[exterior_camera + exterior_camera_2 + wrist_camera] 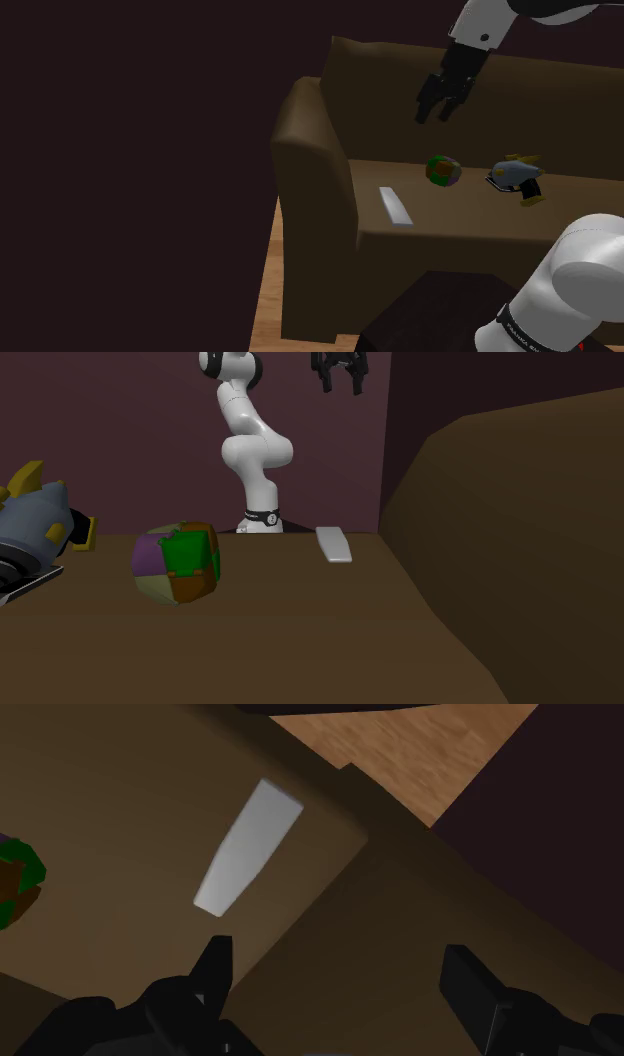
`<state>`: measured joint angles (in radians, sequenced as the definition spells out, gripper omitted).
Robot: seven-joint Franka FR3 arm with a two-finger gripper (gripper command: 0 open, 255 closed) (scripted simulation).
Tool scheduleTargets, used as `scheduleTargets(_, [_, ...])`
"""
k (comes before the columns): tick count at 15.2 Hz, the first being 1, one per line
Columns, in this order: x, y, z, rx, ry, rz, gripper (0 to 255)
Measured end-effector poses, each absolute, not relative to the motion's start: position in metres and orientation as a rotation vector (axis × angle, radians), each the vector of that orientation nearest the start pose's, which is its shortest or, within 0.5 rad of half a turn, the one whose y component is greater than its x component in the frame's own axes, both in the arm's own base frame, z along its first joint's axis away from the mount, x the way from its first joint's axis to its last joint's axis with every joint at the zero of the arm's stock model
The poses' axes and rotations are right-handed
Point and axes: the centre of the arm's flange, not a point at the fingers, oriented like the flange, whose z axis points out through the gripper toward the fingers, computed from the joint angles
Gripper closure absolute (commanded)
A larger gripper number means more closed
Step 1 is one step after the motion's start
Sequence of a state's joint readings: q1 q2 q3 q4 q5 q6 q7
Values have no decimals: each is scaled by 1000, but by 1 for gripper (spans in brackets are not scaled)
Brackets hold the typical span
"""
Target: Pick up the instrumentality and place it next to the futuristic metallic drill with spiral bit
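Claw: gripper point(436, 117) is seen wide open, fingers point(212, 969) well apart, nothing btwn them. It is hung in the air above the sofa point(310, 200), over the seat and in front of the backrest in shoulder view.
Task obj: a flat pale grey slab point(396, 206), long and thin, is laid flat on the sofa seat. It is found near the seat's front edge and close to the armrest at shoulder view's left. Not touched by the claw.
Drill: grey body w/ yellow parts point(514, 177), laid on the seat toward shoulder view's right, well apart from the slab.
Ball: a patchwork ball point(442, 170) (green, purple, orange, pale patches) is set on the seat btwn slab and drill, nearer the drill.
2nd ext. view: drill point(30, 527) is cut off by the left edge; ball point(176, 563) sits just beside it, a small gap seen btwn them. Slab point(334, 544) is seen farther back at the seat's far edge, in front of the arm point(250, 442). Gripper point(338, 382) is seen high up at the top, pointed down.
Wrist view: slab point(248, 849) is seen ahead of the open gripper point(338, 959), on the brown seat. A green and brown bit of the ball point(15, 884) is seen beside it. Wood floor point(400, 754) is seen past the sofa.
Stand: dark box point(430, 320) at shoulder view's lower right.
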<state>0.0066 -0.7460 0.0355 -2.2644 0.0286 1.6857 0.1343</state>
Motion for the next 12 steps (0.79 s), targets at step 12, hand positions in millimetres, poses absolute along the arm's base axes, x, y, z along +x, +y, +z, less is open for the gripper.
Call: scheduleTargets(12, [384,-13,514,-3098,521,-152,0])
